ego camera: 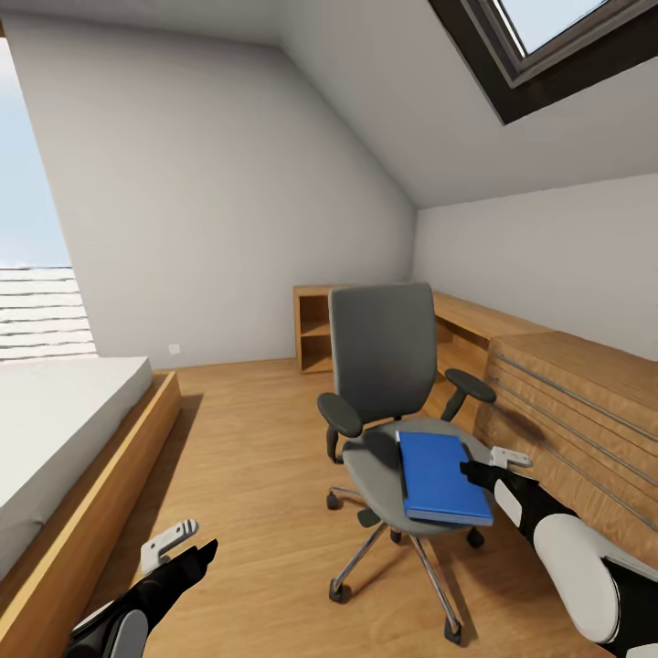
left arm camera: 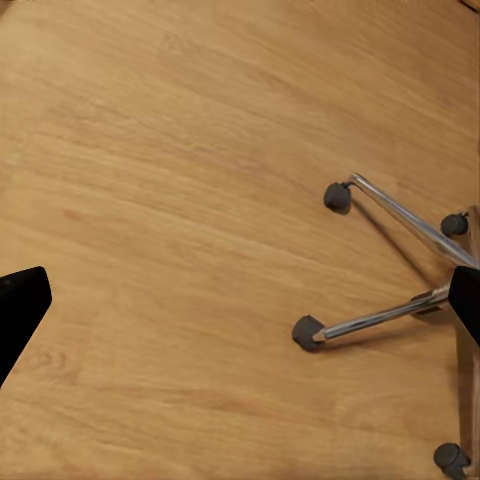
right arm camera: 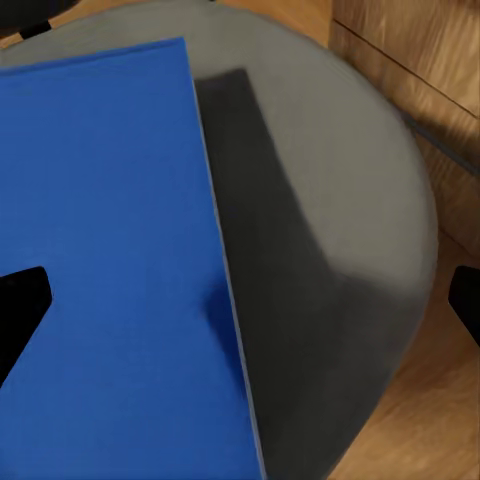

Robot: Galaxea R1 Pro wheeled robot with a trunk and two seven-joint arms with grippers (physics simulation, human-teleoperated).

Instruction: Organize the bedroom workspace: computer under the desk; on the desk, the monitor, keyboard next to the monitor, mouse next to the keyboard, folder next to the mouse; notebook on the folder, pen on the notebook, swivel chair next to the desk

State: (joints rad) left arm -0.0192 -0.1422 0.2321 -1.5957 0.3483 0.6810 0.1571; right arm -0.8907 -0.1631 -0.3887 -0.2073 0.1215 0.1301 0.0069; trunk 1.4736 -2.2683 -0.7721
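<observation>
In the attic bedroom with sloped grey-white walls (ego camera: 228, 183) and a black-framed skylight (ego camera: 539, 55) at the upper right, the grey upholstered swivel chair with black armrests and a chrome five-star base (ego camera: 384, 366) stands on the light wood floor (ego camera: 247, 457) at mid-distance, just left of a low light-wood drawer unit (ego camera: 585, 411) along the right wall. A light-wood shelf unit (ego camera: 313, 329) sits farther back behind the chair. On the left, a bed with a white mattress in a wooden frame (ego camera: 64, 420) runs along the near left side.

The flat bright blue rectangular folder (ego camera: 441, 477) lies on the chair's round grey seat (ego camera: 379, 471), toward its right and near part, with its near edge overhanging the seat rim. In the right wrist view the folder (right arm camera: 110, 260) covers much of the seat (right arm camera: 330, 240), with a dark shadow beside its edge.

The right gripper (ego camera: 493, 464) hovers at the folder's right edge, its two dark fingers spread wide apart and holding nothing; one fingertip (right arm camera: 20, 310) shows over the blue cover.

The left gripper (ego camera: 183, 544) hangs low at the near left above bare floor, its fingers likewise parted and empty. Its wrist view looks down on the floor planks (left arm camera: 180, 200) and the chair's chrome legs with dark casters (left arm camera: 385, 255)
</observation>
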